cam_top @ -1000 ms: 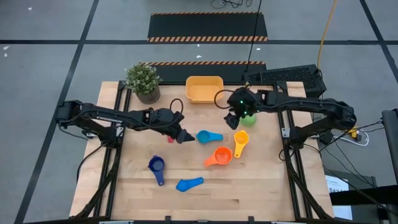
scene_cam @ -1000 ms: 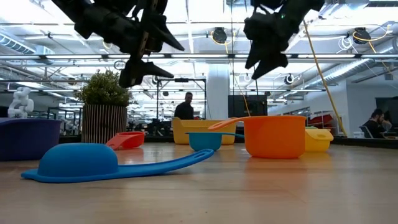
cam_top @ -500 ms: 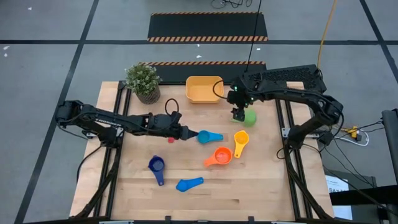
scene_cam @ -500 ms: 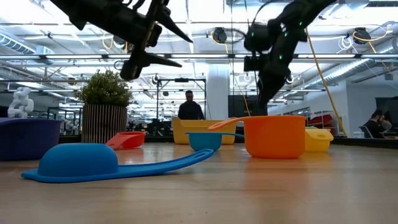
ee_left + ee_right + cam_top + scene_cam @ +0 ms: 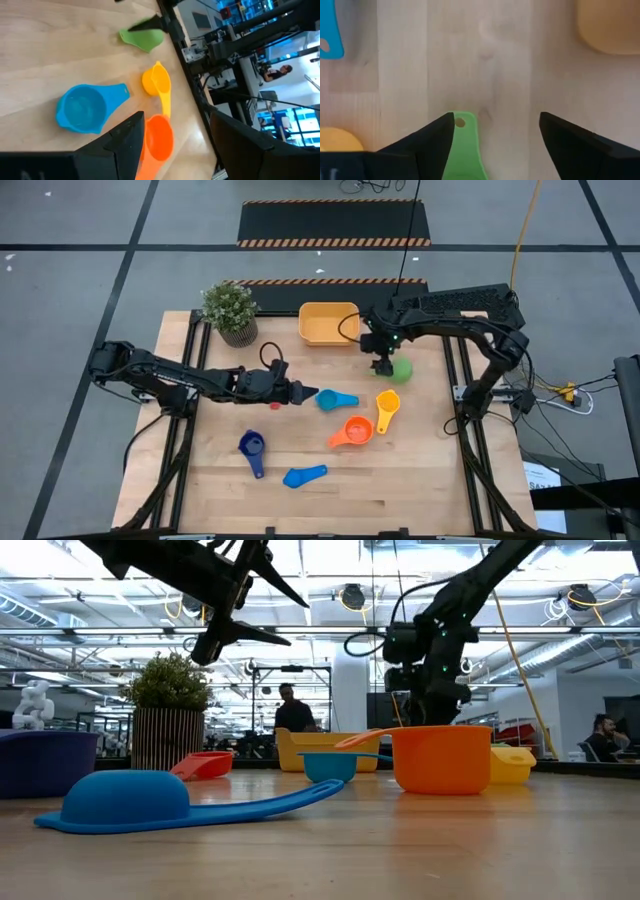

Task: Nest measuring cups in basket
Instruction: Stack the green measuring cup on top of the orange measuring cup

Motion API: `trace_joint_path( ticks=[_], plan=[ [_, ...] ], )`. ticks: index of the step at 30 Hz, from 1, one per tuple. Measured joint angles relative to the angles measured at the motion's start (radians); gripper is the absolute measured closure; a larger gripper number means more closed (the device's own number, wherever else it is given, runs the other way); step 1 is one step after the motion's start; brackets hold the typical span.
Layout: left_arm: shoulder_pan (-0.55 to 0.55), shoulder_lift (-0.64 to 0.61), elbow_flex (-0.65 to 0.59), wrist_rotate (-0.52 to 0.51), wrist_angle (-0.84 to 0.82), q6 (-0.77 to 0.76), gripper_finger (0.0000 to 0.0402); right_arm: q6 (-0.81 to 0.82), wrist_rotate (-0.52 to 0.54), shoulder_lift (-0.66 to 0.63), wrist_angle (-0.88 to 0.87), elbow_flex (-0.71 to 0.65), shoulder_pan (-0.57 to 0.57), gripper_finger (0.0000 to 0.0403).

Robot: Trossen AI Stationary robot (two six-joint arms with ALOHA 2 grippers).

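Right fingers (image 5: 492, 145) spread wide and gripping nothing, with the green cup's (image 5: 462, 150) handle lying between them on the table (image 5: 490, 65), the basket (image 5: 610, 25) a little past them to one side; could nudge the handle and spin the green cup away if lowered off-centre. Left fingers (image 5: 175, 150) parted and gripping nothing too, above a light blue cup (image 5: 82, 107), with the orange cup (image 5: 159, 137) and yellow cup (image 5: 156, 82) just beyond. Farther off: dark blue cup (image 5: 251, 447), another light blue cup (image 5: 303, 476), potted plant (image 5: 229, 308), nothing blocking the way to the basket.

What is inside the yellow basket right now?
The basket looks empty in the high view, with no cup inside. Only its corner nearest the right gripper is partly covered by a cable.
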Motion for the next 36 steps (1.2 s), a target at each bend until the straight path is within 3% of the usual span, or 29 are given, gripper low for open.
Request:
trace_joint_path(
  ticks=[17, 26, 36],
  plan=[
    [-0.015, 0.000, 0.000, -0.033, -0.005, 0.020, 0.0174, -0.022, 0.008, 0.100, -0.010, 0.000, 0.044, 0.0112],
    [-0.038, 0.001, 0.000, -0.033, -0.005, 0.000, 0.0174, -0.009, 0.086, 0.095, 0.018, -0.043, 0.090, 0.0142],
    [-0.068, 0.001, 0.000, -0.033, -0.005, -0.014, 0.0174, 0.142, 0.184, 0.089, 0.050, -0.150, 0.170, 0.0190]
  ],
)
